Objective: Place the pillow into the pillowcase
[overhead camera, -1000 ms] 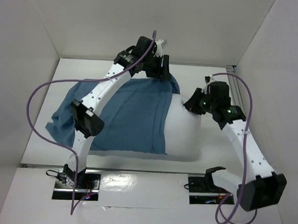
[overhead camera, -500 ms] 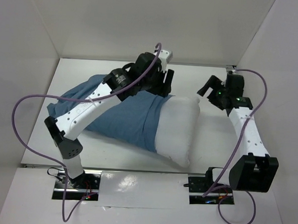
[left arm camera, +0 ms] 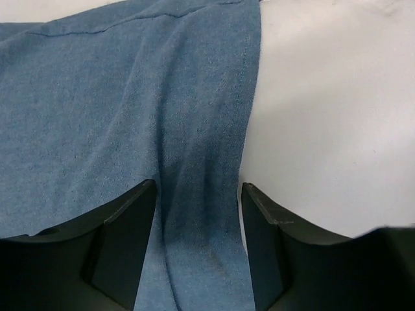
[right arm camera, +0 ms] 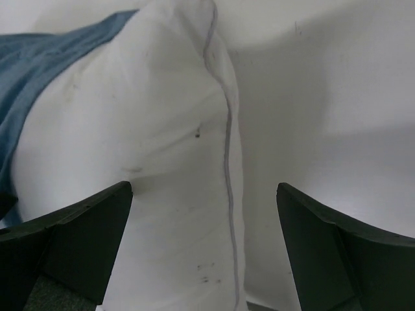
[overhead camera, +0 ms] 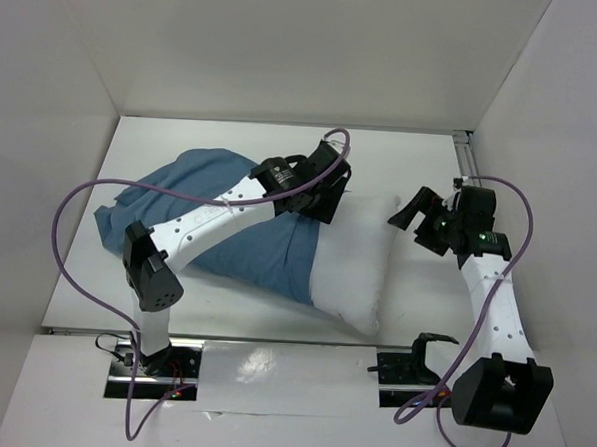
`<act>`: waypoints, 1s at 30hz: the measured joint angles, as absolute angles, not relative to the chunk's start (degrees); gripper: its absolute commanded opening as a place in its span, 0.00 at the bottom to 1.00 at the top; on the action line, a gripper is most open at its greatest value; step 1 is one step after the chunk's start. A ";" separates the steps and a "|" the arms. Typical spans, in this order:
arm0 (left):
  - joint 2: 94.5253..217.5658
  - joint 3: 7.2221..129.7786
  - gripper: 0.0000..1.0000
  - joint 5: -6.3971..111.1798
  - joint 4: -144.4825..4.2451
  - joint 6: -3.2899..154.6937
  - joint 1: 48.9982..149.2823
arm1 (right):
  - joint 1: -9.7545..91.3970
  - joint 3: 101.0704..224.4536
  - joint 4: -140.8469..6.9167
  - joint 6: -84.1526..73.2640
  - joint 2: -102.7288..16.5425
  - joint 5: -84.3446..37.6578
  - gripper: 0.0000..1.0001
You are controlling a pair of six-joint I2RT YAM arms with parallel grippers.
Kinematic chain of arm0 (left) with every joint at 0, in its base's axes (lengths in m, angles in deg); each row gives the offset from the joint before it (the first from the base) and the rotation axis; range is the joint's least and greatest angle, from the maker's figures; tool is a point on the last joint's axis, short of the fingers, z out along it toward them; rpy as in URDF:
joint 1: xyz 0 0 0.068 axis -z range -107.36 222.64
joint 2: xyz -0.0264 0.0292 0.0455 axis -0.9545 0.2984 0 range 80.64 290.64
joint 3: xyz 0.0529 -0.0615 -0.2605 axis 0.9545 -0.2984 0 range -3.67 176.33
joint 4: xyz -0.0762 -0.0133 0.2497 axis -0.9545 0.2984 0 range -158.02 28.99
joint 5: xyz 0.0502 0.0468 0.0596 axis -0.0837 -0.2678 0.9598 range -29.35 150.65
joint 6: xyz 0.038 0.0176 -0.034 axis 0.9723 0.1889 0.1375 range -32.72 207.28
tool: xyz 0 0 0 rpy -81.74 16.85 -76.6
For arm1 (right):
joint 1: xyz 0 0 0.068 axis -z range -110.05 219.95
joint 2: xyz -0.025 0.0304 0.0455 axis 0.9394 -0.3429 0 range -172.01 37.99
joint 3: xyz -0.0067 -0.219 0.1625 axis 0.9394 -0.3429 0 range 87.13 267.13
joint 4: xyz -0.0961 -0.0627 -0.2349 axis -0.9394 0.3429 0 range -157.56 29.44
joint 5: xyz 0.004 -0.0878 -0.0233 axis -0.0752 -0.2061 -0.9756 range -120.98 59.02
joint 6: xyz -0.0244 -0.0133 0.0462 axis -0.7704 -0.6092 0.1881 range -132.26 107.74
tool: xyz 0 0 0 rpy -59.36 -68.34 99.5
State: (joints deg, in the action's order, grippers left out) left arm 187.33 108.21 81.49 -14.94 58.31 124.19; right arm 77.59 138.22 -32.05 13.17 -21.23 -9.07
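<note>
Closest in, our left gripper [left arm camera: 198,249] has its fingers [left arm camera: 126,236] spread, and nothing is pinched. A fold of the pillowcase [left arm camera: 117,110] lies in the gap between them, and the case's open edge runs just inside the right-hand finger. Past that finger the bare pillow [left arm camera: 331,110] bulges out of the blue cloth.

Our right gripper [right arm camera: 204,253] has its fingers [right arm camera: 78,236] as wide apart as we see them, with nothing held. The pillow's seamed end lies ahead, between them and nearer the right-hand finger. The blue cloth begins farther off, beyond the left-hand finger.

From above, we see the pillow lying on the table [overhead camera: 425,290], its left part inside the case and its right part out. We cannot tell whether the right fingertips touch its far corner.
</note>
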 measured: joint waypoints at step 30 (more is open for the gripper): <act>198.96 128.90 0.30 37.89 -15.44 59.69 121.96 | 59.90 121.37 -75.81 40.49 -27.51 -1.49 0.01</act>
